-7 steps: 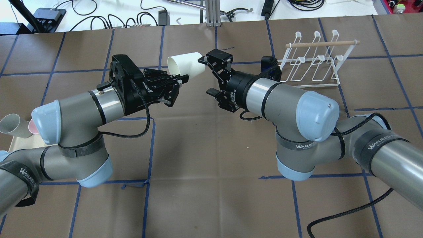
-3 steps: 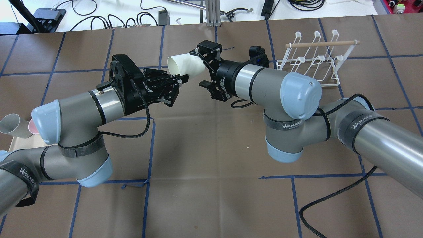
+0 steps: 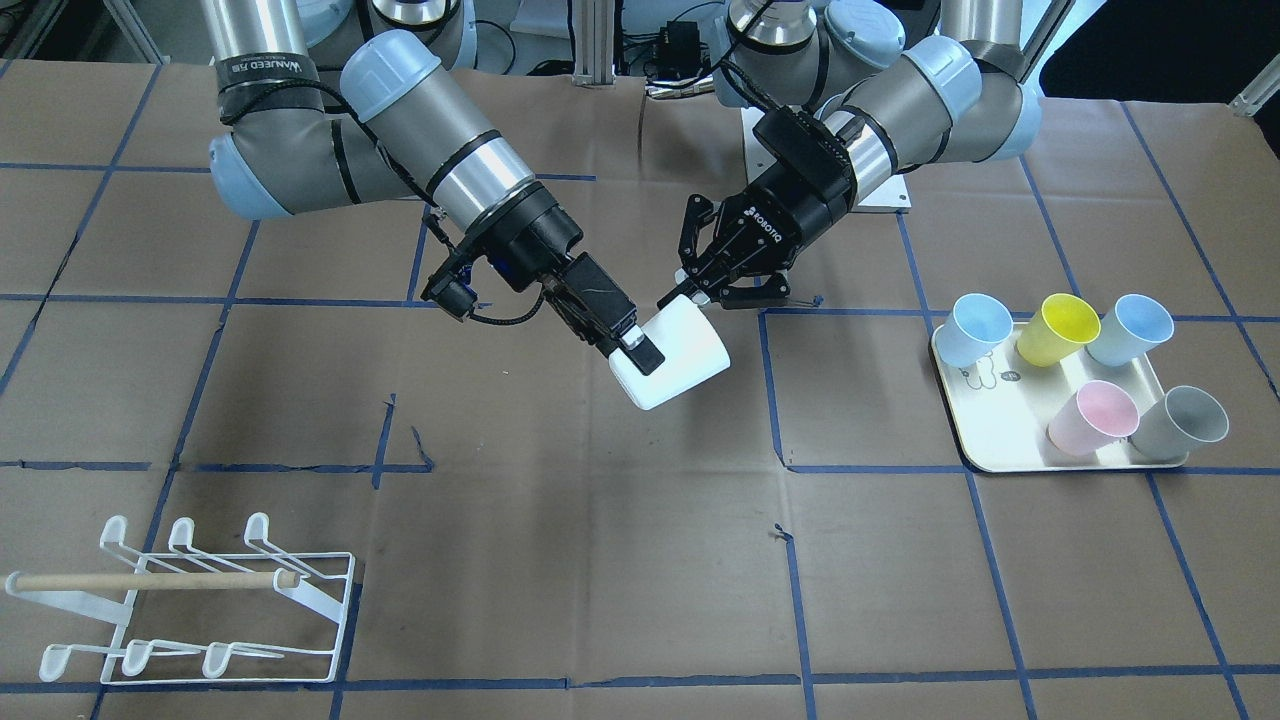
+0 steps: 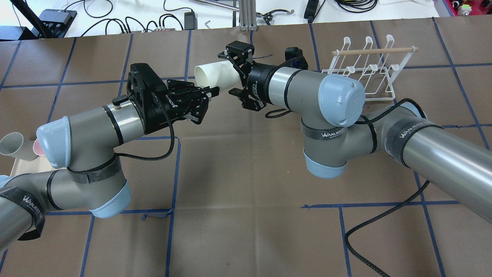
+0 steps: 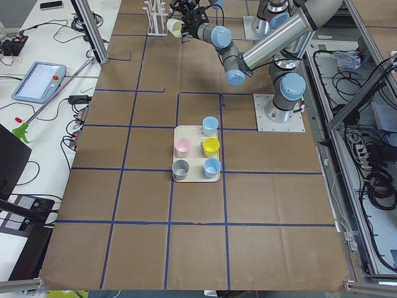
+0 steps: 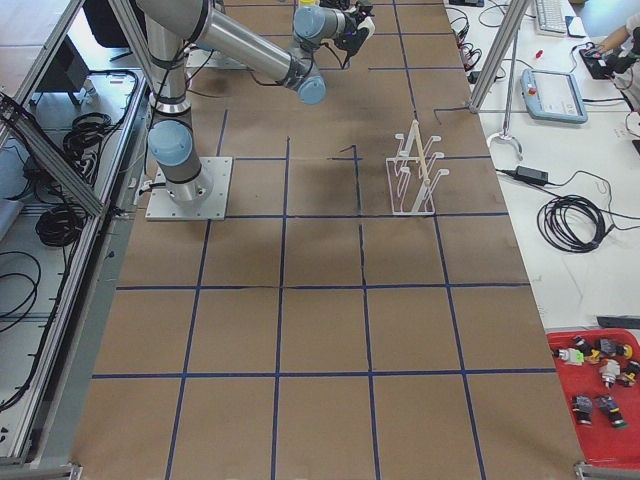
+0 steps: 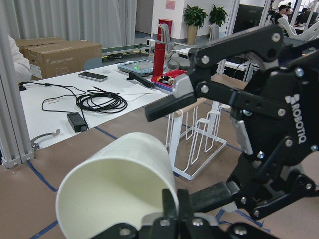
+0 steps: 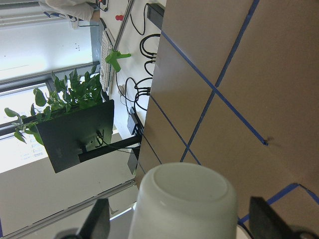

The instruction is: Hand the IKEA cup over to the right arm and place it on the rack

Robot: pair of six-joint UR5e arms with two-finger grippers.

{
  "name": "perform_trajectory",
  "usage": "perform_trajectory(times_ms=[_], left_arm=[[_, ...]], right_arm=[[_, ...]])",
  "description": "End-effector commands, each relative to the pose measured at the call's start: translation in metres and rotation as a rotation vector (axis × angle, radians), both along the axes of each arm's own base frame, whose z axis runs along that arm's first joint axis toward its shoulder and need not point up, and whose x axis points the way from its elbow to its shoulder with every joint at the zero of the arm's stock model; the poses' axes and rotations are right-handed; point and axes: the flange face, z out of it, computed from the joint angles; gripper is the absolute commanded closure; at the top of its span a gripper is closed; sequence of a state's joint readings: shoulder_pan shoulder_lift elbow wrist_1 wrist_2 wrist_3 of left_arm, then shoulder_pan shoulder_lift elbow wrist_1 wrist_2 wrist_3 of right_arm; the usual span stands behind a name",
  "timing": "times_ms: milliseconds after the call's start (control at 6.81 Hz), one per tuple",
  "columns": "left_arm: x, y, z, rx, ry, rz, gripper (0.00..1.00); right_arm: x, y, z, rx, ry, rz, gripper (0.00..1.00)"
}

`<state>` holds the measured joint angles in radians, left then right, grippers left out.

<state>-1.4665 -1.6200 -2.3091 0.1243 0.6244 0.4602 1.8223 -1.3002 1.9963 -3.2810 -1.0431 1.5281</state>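
Note:
A white cup lies sideways in the air, its open mouth toward the left arm. My left gripper is shut on the cup's rim, which also shows in the front view and the left wrist view. My right gripper is open, with one finger on each side of the cup's closed base. The right wrist view shows gaps between the fingers and the cup. The white wire rack with its wooden dowel stands on the table behind the right arm.
A cream tray on the left arm's side holds several coloured cups, among them a yellow one and a pink one. Cables and boxes lie past the table's far edge. Brown paper with blue tape lines covers the table.
The right arm has moved left toward the cup. Its open fingers, earlier at the base's end, now reach along both sides of the base. The left arm and the cup have not moved.

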Motion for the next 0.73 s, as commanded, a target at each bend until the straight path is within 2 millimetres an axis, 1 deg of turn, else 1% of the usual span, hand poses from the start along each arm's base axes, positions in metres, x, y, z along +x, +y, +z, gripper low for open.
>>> perform_trajectory(times_ms=[0, 147, 440, 587], left_arm=[[0.000, 0.000, 0.001, -0.002, 0.000, 0.000, 0.99], [0.000, 0.000, 0.001, -0.001, 0.001, 0.001, 0.99], [0.000, 0.001, 0.002, -0.003, 0.001, 0.001, 0.99], [0.000, 0.001, 0.003, -0.004, 0.001, 0.001, 0.99]], right_arm=[[0.002, -0.008, -0.006, 0.016, 0.005, -0.001, 0.02], [-0.002, -0.011, -0.010, 0.014, 0.037, -0.044, 0.00], [0.007, -0.006, -0.008, 0.009, 0.047, -0.042, 0.00], [0.008, -0.005, -0.007, 0.008, 0.044, -0.041, 0.00]])
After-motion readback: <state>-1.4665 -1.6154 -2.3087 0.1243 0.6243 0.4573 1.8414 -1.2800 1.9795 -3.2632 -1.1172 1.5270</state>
